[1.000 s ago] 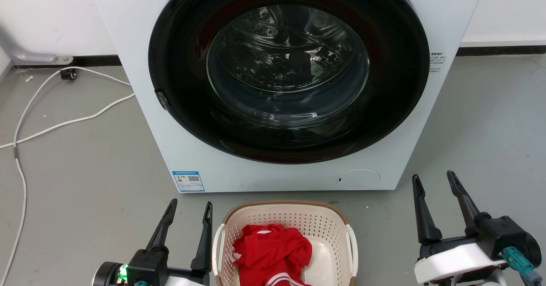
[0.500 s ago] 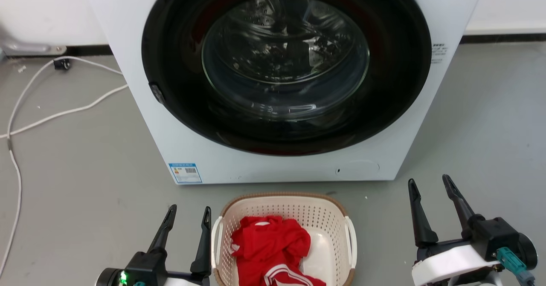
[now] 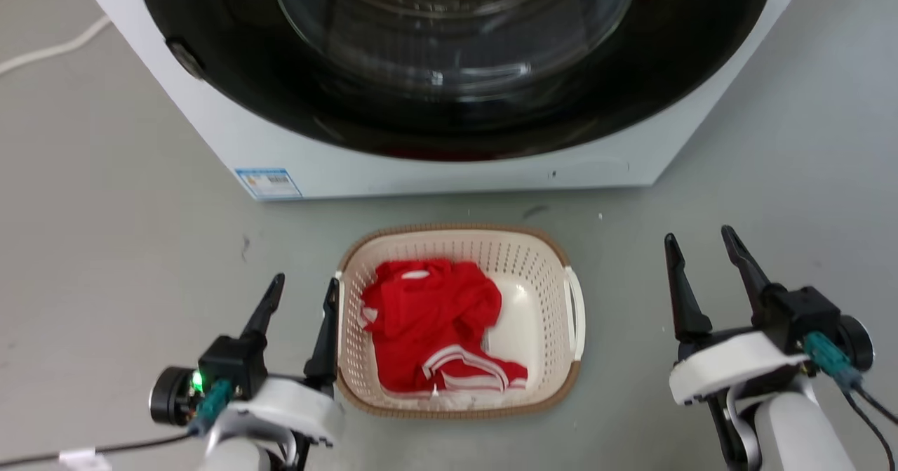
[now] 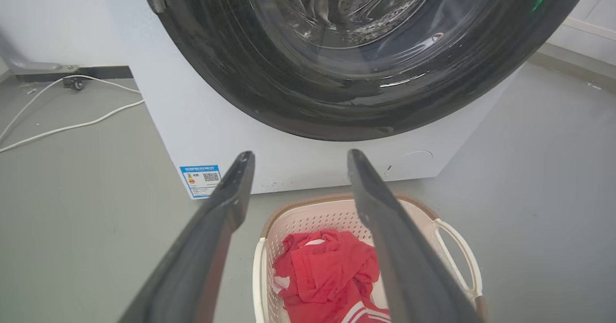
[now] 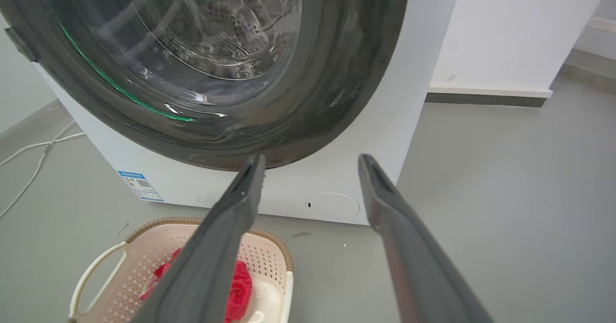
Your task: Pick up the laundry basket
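Laundry basket (image 3: 456,229) on the floor, both grippers empty

It sits on the grey floor (image 3: 140,246) right in front of the washing machine (image 3: 421,169), red garment (image 3: 428,309) inside. Left gripper (image 3: 306,281) is spread apart with its inner finger just beside the basket's left side. Right gripper (image 3: 698,236) is spread too, well off to the other side.

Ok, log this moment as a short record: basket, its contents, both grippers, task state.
target: laundry basket sitting on the floor in front of the washing machine
contents: red garment with white stripes
left: left gripper open, empty, close beside the basket's left side; contact unclear
right: right gripper open, empty, clearly apart from the basket's right side
task state: basket not yet grasped
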Motion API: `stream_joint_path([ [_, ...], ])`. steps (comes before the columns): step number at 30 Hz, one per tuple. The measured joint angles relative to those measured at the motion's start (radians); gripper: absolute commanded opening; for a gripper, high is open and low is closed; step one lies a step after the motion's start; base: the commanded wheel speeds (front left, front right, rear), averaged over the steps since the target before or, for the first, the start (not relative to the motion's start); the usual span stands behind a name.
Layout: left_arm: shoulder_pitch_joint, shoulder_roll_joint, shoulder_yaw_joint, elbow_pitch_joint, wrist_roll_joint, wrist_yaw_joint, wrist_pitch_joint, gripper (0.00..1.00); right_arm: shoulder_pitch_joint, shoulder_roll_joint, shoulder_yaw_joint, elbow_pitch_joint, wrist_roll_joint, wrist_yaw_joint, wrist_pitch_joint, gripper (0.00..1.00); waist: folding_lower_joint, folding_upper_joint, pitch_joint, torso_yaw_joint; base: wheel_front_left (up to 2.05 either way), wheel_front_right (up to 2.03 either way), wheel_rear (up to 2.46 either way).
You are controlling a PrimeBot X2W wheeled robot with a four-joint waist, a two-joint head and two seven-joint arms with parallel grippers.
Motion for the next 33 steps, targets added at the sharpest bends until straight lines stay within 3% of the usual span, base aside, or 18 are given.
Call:
stream_joint_path([
  [3,-0.046,0.016,-0.001,0.053,-0.003,-0.005,0.000,1.00,-0.040,-0.001,0.002,0.045,0.000,0.000,0.008,1.00,0.0001,0.0000,0.041,-0.001,0.00,0.00,0.00],
  [10,-0.236,0.078,-0.032,0.320,-0.035,-0.012,0.000,1.00,-0.206,-0.001,0.044,0.218,0.010,0.000,0.074,1.00,0.0001,0.0000,0.181,-0.005,0.00,0.00,0.00],
  [18,-0.482,0.155,-0.177,0.583,-0.163,-0.013,0.037,1.00,-0.384,-0.001,0.116,0.430,0.065,0.000,0.174,1.00,0.0002,0.0000,0.317,-0.013,0.00,0.00,0.00],
  [26,-0.657,0.227,-0.363,0.704,-0.334,-0.013,0.220,1.00,-0.530,0.000,0.199,0.605,0.143,0.000,0.269,1.00,0.0001,0.0000,0.413,-0.019,0.00,0.00,0.00],
  [33,-0.742,0.284,-0.518,0.725,-0.450,-0.013,0.368,1.00,-0.634,-0.001,0.265,0.735,0.213,0.000,0.393,1.00,0.0001,0.0000,0.461,-0.018,0.00,0.00,0.00],
])
